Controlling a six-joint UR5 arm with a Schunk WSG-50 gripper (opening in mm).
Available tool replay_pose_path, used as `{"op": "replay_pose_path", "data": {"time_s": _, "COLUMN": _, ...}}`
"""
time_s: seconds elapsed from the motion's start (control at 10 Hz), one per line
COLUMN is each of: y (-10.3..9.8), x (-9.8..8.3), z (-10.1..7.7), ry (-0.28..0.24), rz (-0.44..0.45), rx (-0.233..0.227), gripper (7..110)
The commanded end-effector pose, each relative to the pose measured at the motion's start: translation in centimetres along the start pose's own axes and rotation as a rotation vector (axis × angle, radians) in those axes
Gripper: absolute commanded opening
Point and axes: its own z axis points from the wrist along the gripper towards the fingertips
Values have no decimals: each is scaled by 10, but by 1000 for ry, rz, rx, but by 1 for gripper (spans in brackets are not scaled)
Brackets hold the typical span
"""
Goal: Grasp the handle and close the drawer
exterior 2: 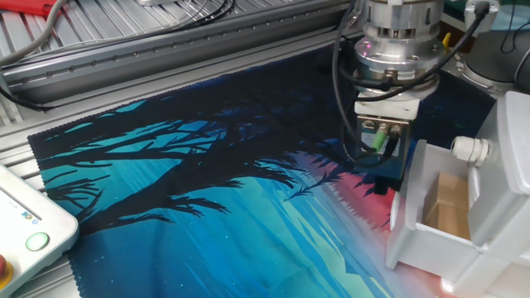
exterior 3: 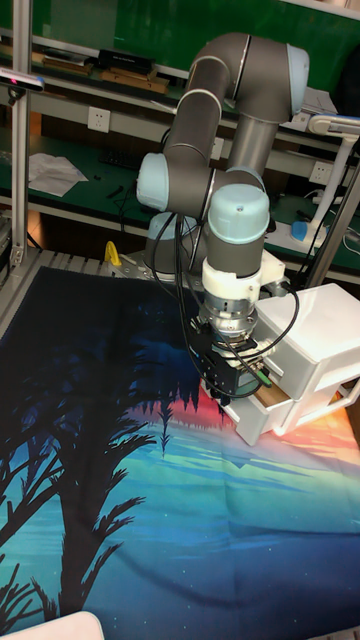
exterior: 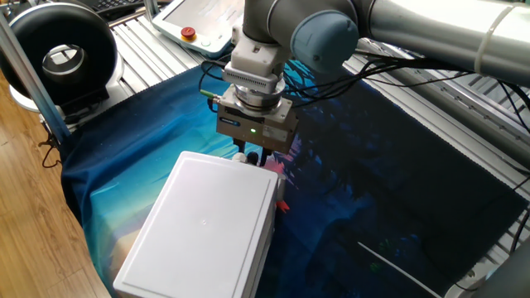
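Observation:
The drawer (exterior: 207,223) is a large white box on the blue cloth, and it stands partly open. Its thin front panel (exterior 2: 411,207) is pulled out, showing a brown inside. The handle (exterior 2: 470,149) is a small pale knob near the panel's top edge, also seen as the handle (exterior: 240,157) at the box's far end. My gripper (exterior 2: 387,174) hangs just in front of the panel, to the left of the knob and apart from it. Its dark fingers stand apart, with a gap between them. In the tall view my gripper (exterior 3: 228,390) sits close against the drawer (exterior 3: 320,345).
A white pendant with a red button (exterior: 189,33) lies at the back on the metal table. A black round device (exterior: 62,50) stands at the left. A metal rail (exterior 2: 182,50) runs behind the cloth. Cables trail from the wrist.

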Motion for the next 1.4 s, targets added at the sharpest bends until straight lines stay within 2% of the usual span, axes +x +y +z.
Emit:
{"op": "replay_pose_path", "data": {"time_s": 0.0, "y": -1, "x": 6, "z": -5, "ry": 16, "rz": -26, "rx": 5, "gripper": 44}}
{"op": "replay_pose_path", "data": {"time_s": 0.1, "y": 0, "x": 11, "z": -6, "ry": 36, "rz": -28, "rx": 3, "gripper": 66}}
{"op": "replay_pose_path", "data": {"time_s": 0.4, "y": 2, "x": 17, "z": -25, "ry": 54, "rz": -43, "rx": 7, "gripper": 66}}
{"op": "replay_pose_path", "data": {"time_s": 0.5, "y": 4, "x": 19, "z": -32, "ry": 64, "rz": -24, "rx": -4, "gripper": 66}}
{"op": "replay_pose_path", "data": {"time_s": 0.6, "y": 3, "x": 17, "z": -36, "ry": 66, "rz": 2, "rx": 3, "gripper": 66}}
{"op": "replay_pose_path", "data": {"time_s": 0.8, "y": 1, "x": 10, "z": -37, "ry": 43, "rz": 58, "rx": 11, "gripper": 66}}
{"op": "replay_pose_path", "data": {"time_s": 1.0, "y": 6, "x": 0, "z": -31, "ry": -7, "rz": 127, "rx": -14, "gripper": 66}}
{"op": "replay_pose_path", "data": {"time_s": 1.2, "y": 14, "x": 16, "z": -30, "ry": 55, "rz": 121, "rx": -41, "gripper": 66}}
{"op": "replay_pose_path", "data": {"time_s": 1.3, "y": 13, "x": 17, "z": -28, "ry": 55, "rz": 116, "rx": -32, "gripper": 66}}
